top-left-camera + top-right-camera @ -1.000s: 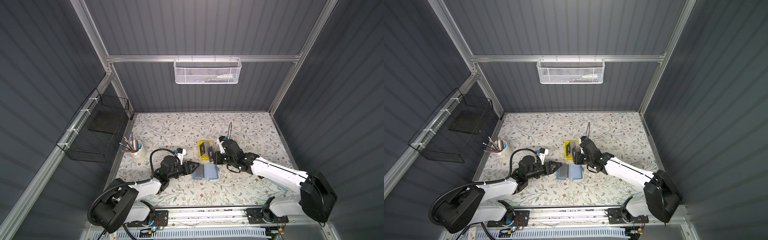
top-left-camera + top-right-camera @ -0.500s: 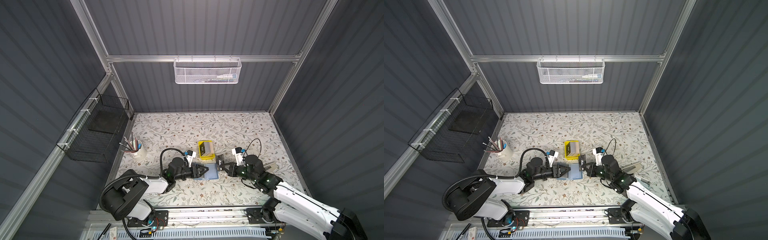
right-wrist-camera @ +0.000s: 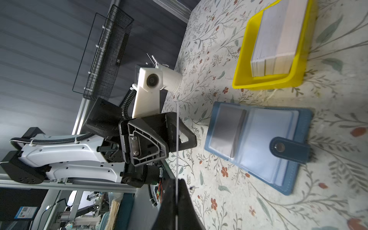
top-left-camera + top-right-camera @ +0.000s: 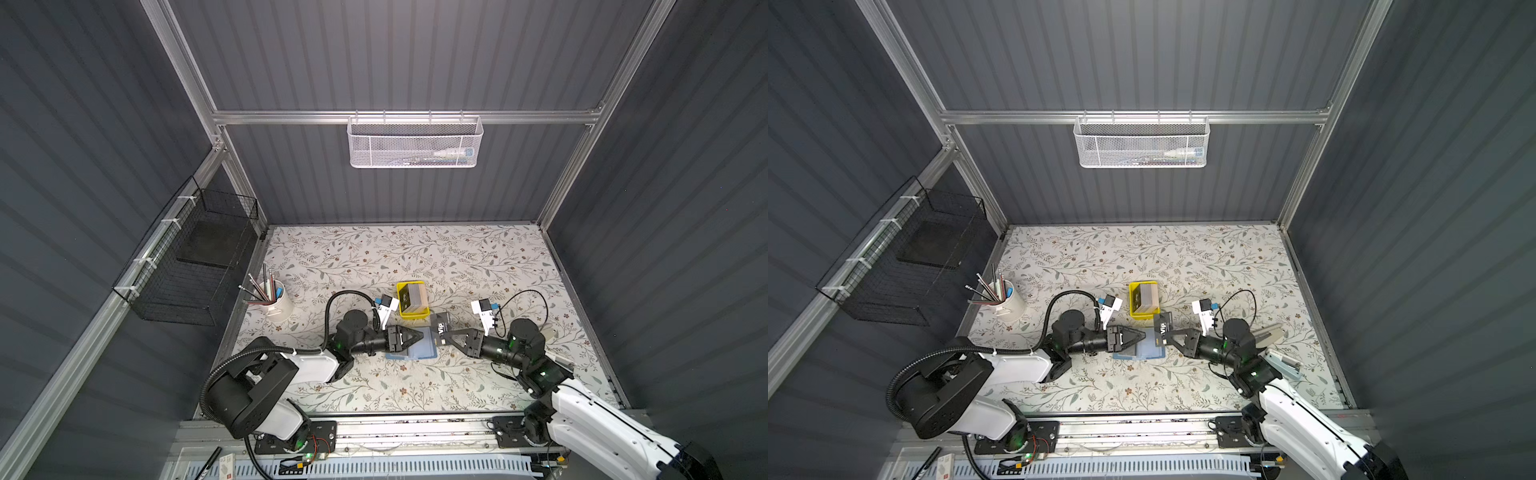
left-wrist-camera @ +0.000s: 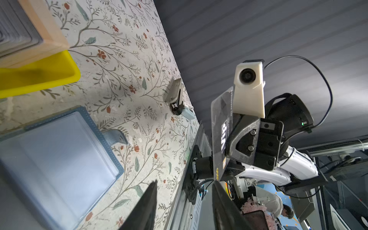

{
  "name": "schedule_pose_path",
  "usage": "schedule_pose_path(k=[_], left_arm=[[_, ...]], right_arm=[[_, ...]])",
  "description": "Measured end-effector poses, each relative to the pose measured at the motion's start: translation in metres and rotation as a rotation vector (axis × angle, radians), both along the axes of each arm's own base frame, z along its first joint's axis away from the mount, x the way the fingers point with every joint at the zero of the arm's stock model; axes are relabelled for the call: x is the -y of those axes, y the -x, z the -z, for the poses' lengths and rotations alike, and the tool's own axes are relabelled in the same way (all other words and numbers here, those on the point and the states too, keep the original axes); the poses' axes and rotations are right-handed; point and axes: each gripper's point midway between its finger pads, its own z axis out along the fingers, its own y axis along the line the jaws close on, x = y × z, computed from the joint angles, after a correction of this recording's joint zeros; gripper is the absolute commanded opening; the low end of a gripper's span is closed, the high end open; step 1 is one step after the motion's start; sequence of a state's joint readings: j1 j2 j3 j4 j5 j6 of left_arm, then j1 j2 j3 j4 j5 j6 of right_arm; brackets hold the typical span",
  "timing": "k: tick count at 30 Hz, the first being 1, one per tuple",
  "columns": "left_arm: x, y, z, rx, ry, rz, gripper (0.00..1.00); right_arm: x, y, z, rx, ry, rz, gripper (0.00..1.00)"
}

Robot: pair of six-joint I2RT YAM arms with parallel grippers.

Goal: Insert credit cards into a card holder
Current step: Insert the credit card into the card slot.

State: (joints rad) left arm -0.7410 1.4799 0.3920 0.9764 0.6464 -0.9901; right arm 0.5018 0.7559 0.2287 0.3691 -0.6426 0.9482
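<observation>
Black credit card point(image 5: 219, 123): white "VIP" lettering, clear in left wrist view. Same lettering legible in both top views, credit card point(image 4: 439, 328) point(image 4: 1162, 328). Fine print along card edge too small to read. No other legible text.

Two arms, low centre in a top view, tips facing: left gripper point(image 4: 417, 336) jaws parted, empty; right gripper point(image 4: 444, 340) pinched on credit card point(image 4: 438, 324).

Around the open card holder point(image 4: 424, 353), the yellow tray point(image 4: 409, 314) blocks twelve o'clock, the left gripper point(image 4: 415, 337) nine and the right gripper point(image 4: 444, 339) with its card point(image 4: 439, 326) three, leaving only bare table point(image 4: 415, 386) at six o'clock.
</observation>
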Motion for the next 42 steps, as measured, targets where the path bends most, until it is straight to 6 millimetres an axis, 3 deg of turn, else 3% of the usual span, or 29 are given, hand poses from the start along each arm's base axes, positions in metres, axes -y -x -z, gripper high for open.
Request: schedule_pose_path(k=[9, 30, 42], left_arm=[[0.009, 0.003, -0.005, -0.031, 0.048, 0.038, 0.36], [0.015, 0.004, -0.019, -0.022, 0.119, 0.056, 0.35], [0.018, 0.006, -0.028, -0.023, 0.145, 0.065, 0.25]], right_arm=[[-0.009, 0.003, -0.006, -0.007, -0.052, -0.062, 0.03], [-0.005, 0.000, -0.006, 0.007, -0.053, -0.026, 0.04], [-0.011, -0.002, -0.012, 0.008, -0.091, -0.052, 0.04]])
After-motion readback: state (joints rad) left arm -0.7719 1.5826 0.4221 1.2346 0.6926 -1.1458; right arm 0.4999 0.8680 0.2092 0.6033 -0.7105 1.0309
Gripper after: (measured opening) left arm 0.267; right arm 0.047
